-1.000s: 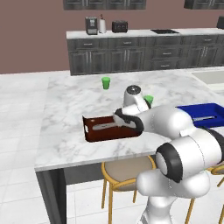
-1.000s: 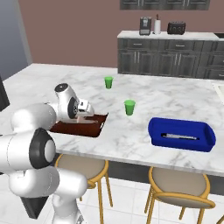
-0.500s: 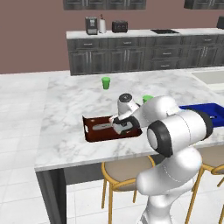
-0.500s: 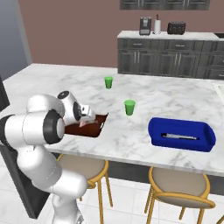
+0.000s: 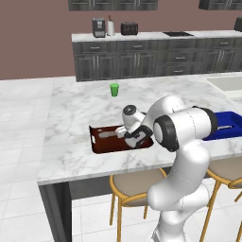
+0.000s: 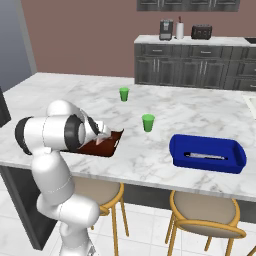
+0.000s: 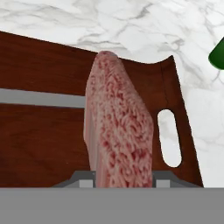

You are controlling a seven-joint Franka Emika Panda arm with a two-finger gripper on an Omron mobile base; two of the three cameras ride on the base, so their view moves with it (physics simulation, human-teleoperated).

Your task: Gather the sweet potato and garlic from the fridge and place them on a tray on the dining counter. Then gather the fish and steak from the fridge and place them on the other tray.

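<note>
- Left base view: arm (image 5: 182, 132) rising from lower right, elbow bulging at frame centre, forearm bent back left and down, hand low over the right end of the brown tray (image 5: 100, 143).
- Claw (image 5: 134, 137) just above the tray floor at that right end; jaw width too small to judge here.
- One brown tray left of centre on the marbled table (image 5: 71, 118), one slim grey knife (image 5: 110, 135) lying along it left of the hand.
- One blue tray (image 5: 228, 127) at the right edge, partly behind the arm; one green cup (image 5: 114, 90) above centre; two stools (image 5: 137, 182) along the bottom.
- Right base view: arm (image 6: 55, 135) at left, shoulder and elbow folded tight, wrist pointing right and down toward the brown tray (image 6: 111, 145).
- Claw (image 6: 103, 134) low over the near end of that tray, its jaws hidden by the hand.
- Two green cups, one upper centre (image 6: 124, 93) and one at centre (image 6: 148, 122); one blue tray (image 6: 207, 152) right of centre, well apart from the brown tray; two stools (image 6: 200, 220) below.
- Hand view: looking steeply down into the brown tray (image 7: 39, 144), one pale handle cut-out (image 7: 169, 138) at right.
- One pinkish-red steak (image 7: 120, 131) standing on edge up the middle, its lower end between the tips of the claw (image 7: 124, 181); narrow grip, both tips against the steak's sides.
- One grey knife (image 7: 41, 98) as a band at left, reaching the steak; marbled table (image 7: 131, 26) across the top; edge of one green cup (image 7: 218, 54) at far right.
</note>
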